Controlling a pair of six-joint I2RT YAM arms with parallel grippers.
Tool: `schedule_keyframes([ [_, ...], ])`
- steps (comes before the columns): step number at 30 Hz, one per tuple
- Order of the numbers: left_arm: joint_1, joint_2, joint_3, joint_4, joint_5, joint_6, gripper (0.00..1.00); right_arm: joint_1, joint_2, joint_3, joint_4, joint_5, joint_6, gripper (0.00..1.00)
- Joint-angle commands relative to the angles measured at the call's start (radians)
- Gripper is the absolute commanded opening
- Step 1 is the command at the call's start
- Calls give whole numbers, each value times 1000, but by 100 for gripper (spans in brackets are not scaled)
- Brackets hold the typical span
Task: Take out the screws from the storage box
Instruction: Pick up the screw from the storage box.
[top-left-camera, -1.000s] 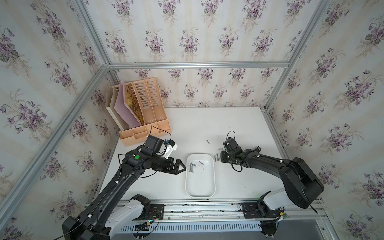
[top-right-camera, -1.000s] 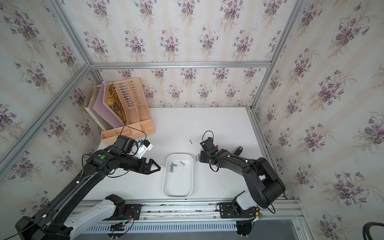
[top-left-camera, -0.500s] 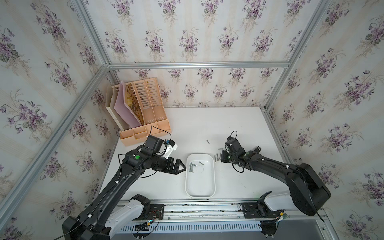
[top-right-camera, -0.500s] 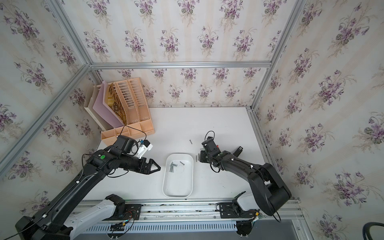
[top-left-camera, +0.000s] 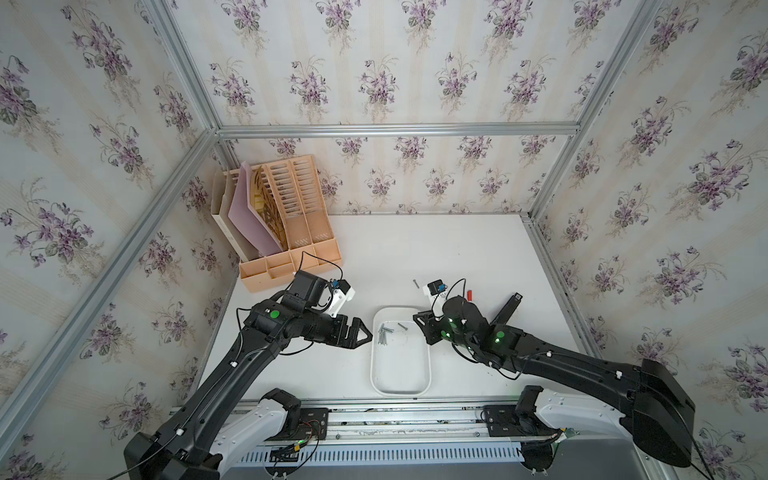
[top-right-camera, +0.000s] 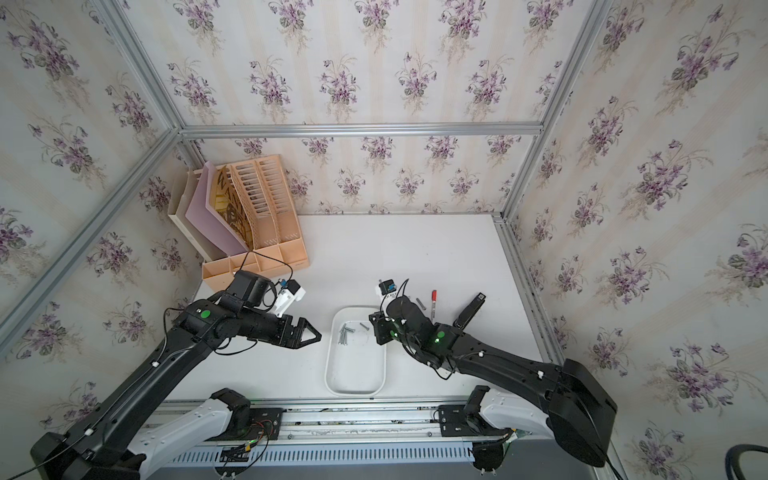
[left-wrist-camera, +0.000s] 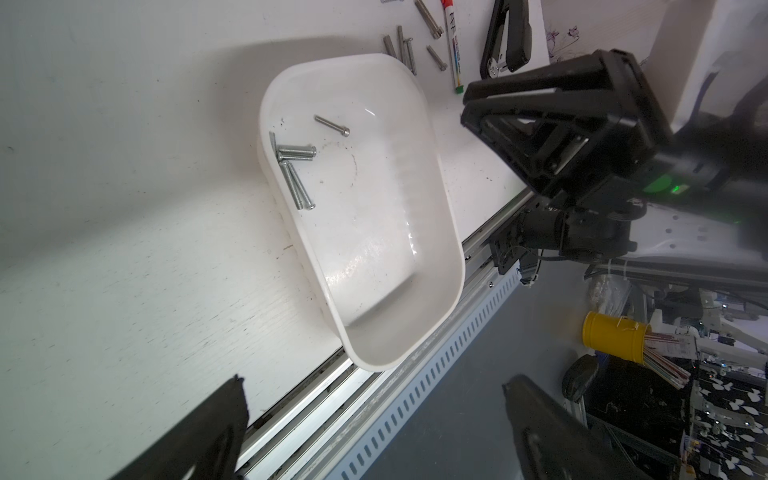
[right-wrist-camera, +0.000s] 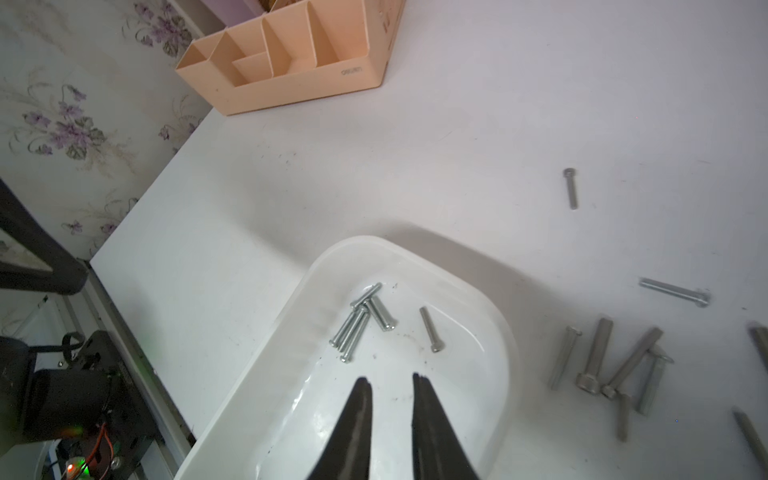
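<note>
The storage box (top-left-camera: 374, 365) (top-right-camera: 328, 374) is a shallow white tray at the table's front middle. Several screws (top-left-camera: 383, 333) (left-wrist-camera: 293, 174) (right-wrist-camera: 357, 322) lie bunched at its far left corner, and one lies apart (right-wrist-camera: 431, 328). More screws (right-wrist-camera: 598, 361) (left-wrist-camera: 401, 43) are scattered on the table right of the box. My right gripper (top-left-camera: 417, 328) (right-wrist-camera: 391, 379) hovers over the box's far right part, jaws a little apart and empty. My left gripper (top-left-camera: 365, 333) (left-wrist-camera: 372, 382) is wide open just left of the box, holding nothing.
A peach file organiser (top-left-camera: 291, 232) stands at the back left. A red-capped marker pen (top-right-camera: 432, 302) and a black oblong object (top-right-camera: 469, 309) lie right of the box, behind my right arm. The table's metal front rail (top-left-camera: 395, 405) runs just past the box.
My right gripper has swung left from the screws on the table to over the box's right side, and its jaws have parted slightly. The left arm has not moved.
</note>
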Motion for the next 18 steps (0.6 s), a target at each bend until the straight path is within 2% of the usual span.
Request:
schedule_keyframes([
  [1,1,-1,2,-1,-2,0,99,60,85,52,-17,85,-55,20],
  [3,1,1,2,0,0,1,100,75,148,81,-27,69,-64,19],
  [5,1,0,2,-1,1,1,100,75,213,110,-41,55,-61,23],
  [18,-5,-7,2,-1,0,0,100,73,459,248,-178,166,-17,25],
])
